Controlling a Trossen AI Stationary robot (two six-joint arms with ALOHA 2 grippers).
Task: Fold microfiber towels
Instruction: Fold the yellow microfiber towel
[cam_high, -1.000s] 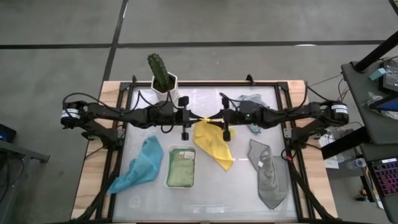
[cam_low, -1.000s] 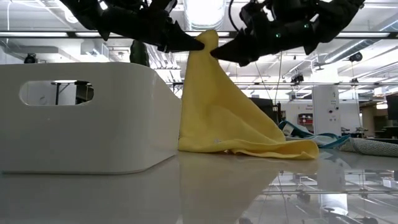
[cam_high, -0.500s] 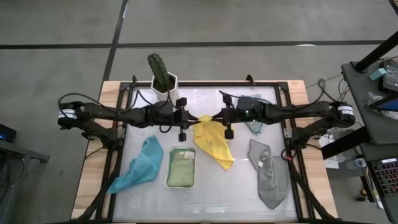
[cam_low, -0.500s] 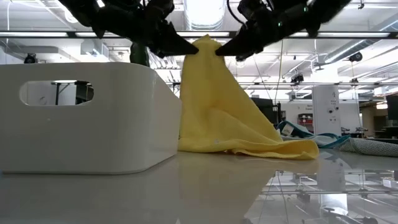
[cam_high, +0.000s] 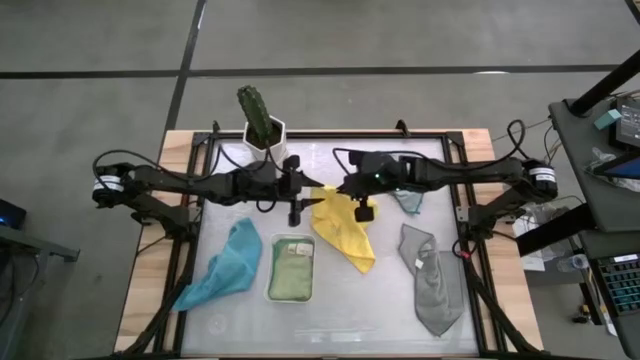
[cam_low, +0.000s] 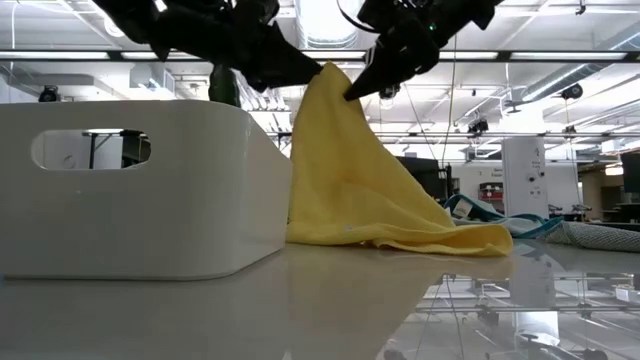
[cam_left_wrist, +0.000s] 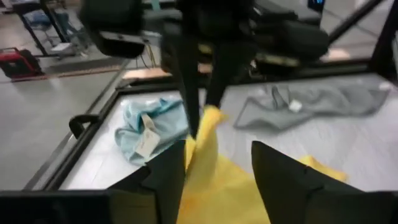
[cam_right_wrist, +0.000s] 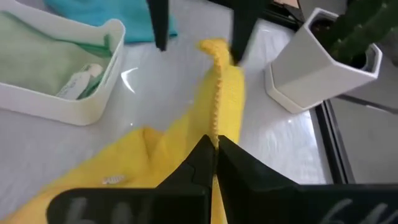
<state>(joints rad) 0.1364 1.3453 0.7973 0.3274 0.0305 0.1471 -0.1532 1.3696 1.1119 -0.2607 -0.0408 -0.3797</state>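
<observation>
— One corner of the yellow towel (cam_high: 345, 232) pinched high over mid-table by the right gripper (cam_high: 343, 188), fingers pressed together on the cloth. Left gripper (cam_high: 300, 190) just beside it, fingers spread, gripping nothing.
— Best way on from here?
— Probably: pinch a neighbouring corner with the left, draw the edge taut, lay flat before folding.
— Room to move?
— Open tabletop (cam_high: 370, 310) between white tray (cam_high: 270, 285) and grey towel (cam_high: 432, 285). Potted cactus (cam_high: 262, 130) close behind; worth avoiding.
</observation>
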